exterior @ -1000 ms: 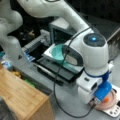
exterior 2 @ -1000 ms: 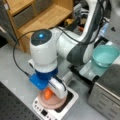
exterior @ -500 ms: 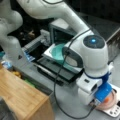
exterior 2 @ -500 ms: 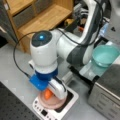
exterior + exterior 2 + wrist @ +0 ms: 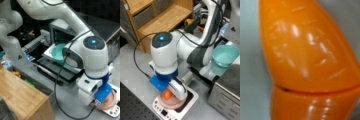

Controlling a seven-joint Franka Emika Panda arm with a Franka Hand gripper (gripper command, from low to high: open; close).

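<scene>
1. The gripper (image 5: 171, 96) is low over a pink plate (image 5: 173, 103) that sits on a small white scale (image 5: 191, 100) near a front view's bottom edge; its fingers are hidden behind its white body, so whether it is open, closed or gripping cannot be told.
2. An orange carrot-like piece (image 5: 168, 94) lies on the plate right at the gripper, and it fills the wrist view (image 5: 307, 57), so the camera is very close to it.
3. Judged from this, doing the step well calls for staying centred over the orange piece and moving straight up or down, since a sideways push could slide the plate on the scale.
4. Farther out, a teal bowl (image 5: 225, 55) rests on the open door of a small oven (image 5: 61, 32), well apart from the plate.
5. A wooden shelf (image 5: 157, 20) stands at a front view's top left, and the black cable (image 5: 138, 62) loops beside the wrist; it should stay free of the scale.
</scene>
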